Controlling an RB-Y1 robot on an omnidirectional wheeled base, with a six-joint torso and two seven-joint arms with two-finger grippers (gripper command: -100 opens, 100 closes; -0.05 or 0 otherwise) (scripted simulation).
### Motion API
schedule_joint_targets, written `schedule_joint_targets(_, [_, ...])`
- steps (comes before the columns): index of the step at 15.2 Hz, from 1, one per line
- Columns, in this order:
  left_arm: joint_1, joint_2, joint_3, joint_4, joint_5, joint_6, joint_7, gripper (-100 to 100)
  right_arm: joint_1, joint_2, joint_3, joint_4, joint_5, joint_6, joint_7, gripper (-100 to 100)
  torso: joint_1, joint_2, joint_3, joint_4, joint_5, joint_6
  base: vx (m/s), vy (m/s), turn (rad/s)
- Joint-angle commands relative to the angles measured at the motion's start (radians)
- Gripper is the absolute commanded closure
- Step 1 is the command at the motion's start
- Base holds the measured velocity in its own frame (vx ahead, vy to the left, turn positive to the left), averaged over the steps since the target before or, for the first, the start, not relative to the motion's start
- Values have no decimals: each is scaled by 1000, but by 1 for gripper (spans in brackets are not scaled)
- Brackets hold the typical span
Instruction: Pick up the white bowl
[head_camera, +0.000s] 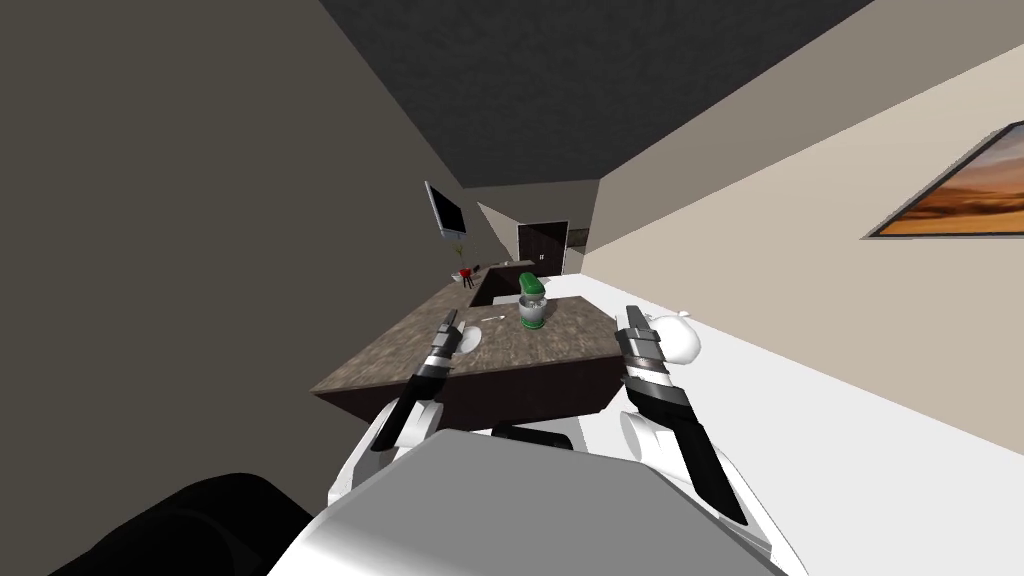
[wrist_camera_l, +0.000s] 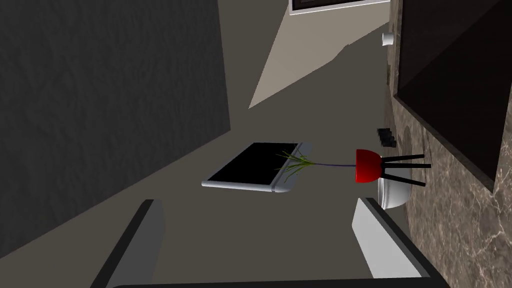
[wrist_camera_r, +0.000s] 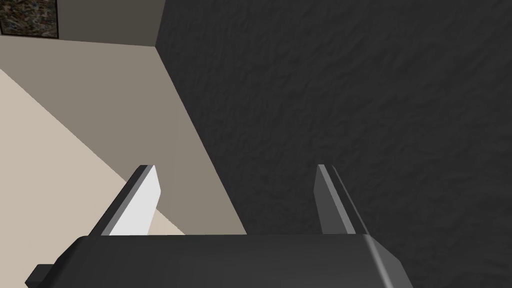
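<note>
One white bowl (head_camera: 468, 338) sits on the brown marbled counter (head_camera: 570, 335), near its front edge. It is just right of the left gripper (head_camera: 449, 322), whose fingers stand wide apart and hold nothing. The right gripper (head_camera: 632, 318), at the counter's right edge, is equally spread and empty. One green-lidded jar (head_camera: 532, 300) stands beyond the bowl, and one red plant pot (head_camera: 465, 270) is farther back.

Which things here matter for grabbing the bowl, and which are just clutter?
For the job:
bowl, on the counter
left claw, open, just short of the bowl

Lying about:
red plant pot
green-lidded jar
cup
TV
wall picture
right claw, open, off the counter's side
</note>
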Motion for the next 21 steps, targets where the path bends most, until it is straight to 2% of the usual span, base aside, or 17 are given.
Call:
schedule_joint_targets(1, [-5,5,4,2,2,30,6,-100,0,0,0,0,0,0,0,0,0,0,0,0,0,0,-6,-25,-14])
schedule_joint_targets(4, [-8,35,35,15,20,99,43,-100,0,0,0,0,0,0,0,0,0,0,0,0,0,0,-8,-35,-75])
schedule_joint_targets(6, [-8,35,35,15,20,121,43,-100,0,0,0,0,0,0,0,0,0,0,0,0,0,0,-8,-31,-43])
schedule_joint_targets(7, [-9,48,51,22,29,160,63,-100,0,0,0,0,0,0,0,0,1,0,0,0,0,0,-8,-28,-59])
schedule_joint_targets(8, [-9,48,51,22,29,170,63,-100,0,0,0,0,0,0,0,0,1,0,0,0,0,0,-8,-33,-87])
schedule_joint_targets(9, [-11,60,68,29,39,193,84,-100,0,0,0,0,0,0,0,0,1,0,0,0,0,0,-9,-43,-106])
schedule_joint_targets(11, [-11,60,68,29,39,220,84,-100,0,0,0,0,0,0,0,0,0,0,0,0,0,0,-6,-37,-48])
schedule_joint_targets(12, [-13,71,86,37,50,248,105,-100,0,0,0,0,0,0,0,0,0,0,0,0,0,0,-1,-34,-76])
schedule_joint_targets(14, [-13,71,86,37,50,272,105,-100,0,0,0,0,0,0,0,0,0,0,0,0,0,0,-2,-31,-49])
schedule_joint_targets(15, [-15,82,104,45,60,309,127,-100,0,0,0,0,0,0,0,0,1,0,0,0,0,0,-1,-33,-94])
schedule_joint_targets(16, [-15,82,104,45,60,325,127,-100,0,0,0,0,0,0,0,0,0,0,0,0,0,0,-4,-33,-89])
schedule_joint_targets(17, [-17,91,122,53,71,350,150,-100,0,0,0,0,0,0,0,0,0,0,0,0,0,0,-10,-43,-100])
schedule_joint_targets(19, [-17,91,122,53,71,380,150,-100,0,0,0,0,0,0,0,0,0,0,0,0,0,0,-7,-37,-55])
schedule_joint_targets(20, [-19,100,141,61,82,409,172,-100,0,0,0,0,0,0,0,0,0,0,0,0,0,0,-1,-33,-83])
schedule_joint_targets(21, [-19,100,141,61,82,430,172,-100,0,0,0,0,0,0,0,0,0,0,0,0,0,0,-2,-35,-93])
